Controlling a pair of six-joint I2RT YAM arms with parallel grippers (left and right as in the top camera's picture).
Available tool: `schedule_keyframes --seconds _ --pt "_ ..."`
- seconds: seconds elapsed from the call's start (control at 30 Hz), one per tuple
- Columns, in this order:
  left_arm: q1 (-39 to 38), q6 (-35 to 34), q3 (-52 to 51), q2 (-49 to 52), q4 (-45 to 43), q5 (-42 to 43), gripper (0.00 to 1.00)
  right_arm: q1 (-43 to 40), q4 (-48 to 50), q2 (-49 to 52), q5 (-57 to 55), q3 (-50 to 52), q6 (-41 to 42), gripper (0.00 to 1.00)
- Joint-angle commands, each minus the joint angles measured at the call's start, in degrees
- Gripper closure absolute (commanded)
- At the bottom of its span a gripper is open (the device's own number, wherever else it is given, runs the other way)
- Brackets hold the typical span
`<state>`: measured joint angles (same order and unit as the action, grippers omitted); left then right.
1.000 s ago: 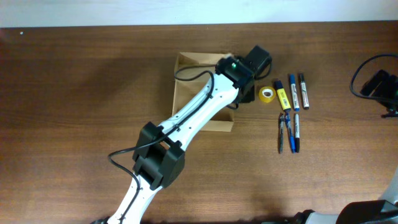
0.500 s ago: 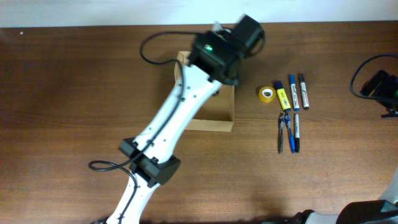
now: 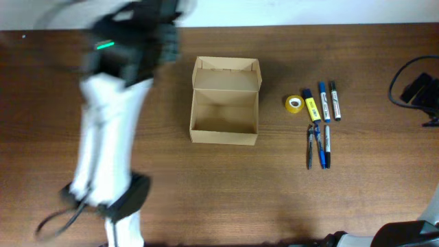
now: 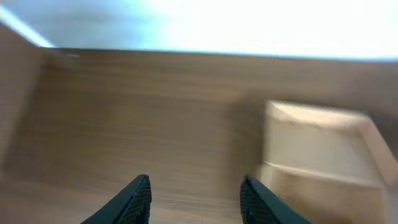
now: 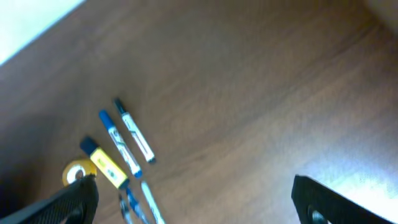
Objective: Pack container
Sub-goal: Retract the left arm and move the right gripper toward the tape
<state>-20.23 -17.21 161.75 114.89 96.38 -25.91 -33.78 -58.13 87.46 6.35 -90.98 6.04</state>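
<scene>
Bright even light, left arm [image 3: 106, 137] motion-smeared overhead, container [image 4: 314, 146] blurred in wrist view, white glare above

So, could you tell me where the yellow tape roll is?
In the overhead view, the yellow tape roll lies right of the container, just left of the yellow highlighter.

Open container [image 3: 223, 110] unobstructed from above; left arm [image 3: 110, 137] stands well left, markers [image 3: 322, 101] and tape roll [image 3: 294, 103] right
</scene>
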Motion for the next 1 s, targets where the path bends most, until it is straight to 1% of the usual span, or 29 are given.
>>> schedule_keyframes --seconds 0.0,0.07,0.1,0.13,0.2,0.27,0.3,0.37,0.4,0.43,0.5,0.53,0.63,0.67,0.7,0.77,0.87,0.97 --pt "7.0 3.2 -6.2 -8.6 0.3 -2.4 0.53 -0.4 0.3 0.3 1.0 -1.4 0.4 0.01" --pt "12.7 3.2 -13.0 -12.5 0.3 -2.2 0.53 -0.4 0.3 0.3 1.5 -1.4 0.4 0.01" --pt "15.9 3.3 -17.0 -14.3 0.3 -1.1 0.51 -0.4 0.3 0.3 2.1 -1.4 0.4 0.01" --pt "18.8 3.5 -20.5 -15.6 0.3 0.8 0.47 -0.4 0.3 0.3 2.6 -1.4 0.4 0.01" --pt "25.2 5.7 -27.6 -17.2 0.3 8.1 0.45 -0.4 0.3 0.3 5.2 -1.4 0.4 0.01" --pt "32.0 12.6 -35.5 -17.3 -0.6 19.8 0.45 -0.4 0.3 0.3 9.2 -1.4 0.4 0.01" --pt "33.4 14.2 -37.7 -17.1 -1.4 22.6 0.45 -0.4 0.3 0.3 10.3 -1.4 0.4 0.01" --pt "37.1 19.4 -45.4 -17.1 -5.1 31.7 0.44 -0.4 0.3 0.3 16.3 -1.4 0.4 0.01" --pt "38.2 20.8 -48.5 -17.1 -6.8 34.1 0.44 -0.4 0.2 0.3 19.3 -1.4 0.4 0.01" --pt "39.1 21.7 -52.1 -17.1 -8.8 35.7 0.41 -0.3 0.1 0.4 22.1 -1.4 0.4 0.01" --pt "39.7 21.8 -58.0 -17.1 -12.5 36.1 0.39 0.9 0.0 0.7 24.5 -1.3 0.3 0.01" --pt "39.8 21.8 -60.9 -17.1 -14.6 36.1 0.37 2.3 -1.2 0.9 22.3 -1.3 0.3 0.01" --pt "39.7 21.8 -67.7 -17.1 -19.7 36.0 0.24 8.6 -5.1 1.9 11.2 -1.3 0.4 0.01" --pt "39.7 21.8 -69.9 -17.1 -21.2 36.0 0.17 11.2 -6.1 2.5 8.2 -1.3 0.3 0.01" --pt "39.7 21.8 -71.7 -17.1 -22.5 36.0 0.13 14.4 -7.1 3.3 5.2 -1.3 0.3 0.01" --pt "39.7 21.8 -74.5 -17.1 -24.1 36.0 0.0 19.7 -7.9 4.5 3.0 -1.3 0.3 0.01" --pt "39.7 21.8 -77.0 -17.1 -24.9 36.0 0.0 26.3 -7.3 5.4 4.8 -1.3 0.4 0.01" --pt "39.7 21.8 -77.9 -17.1 -24.8 36.0 0.0 31.7 -2.2 6.3 5.7 -1.3 0.4 0.01"
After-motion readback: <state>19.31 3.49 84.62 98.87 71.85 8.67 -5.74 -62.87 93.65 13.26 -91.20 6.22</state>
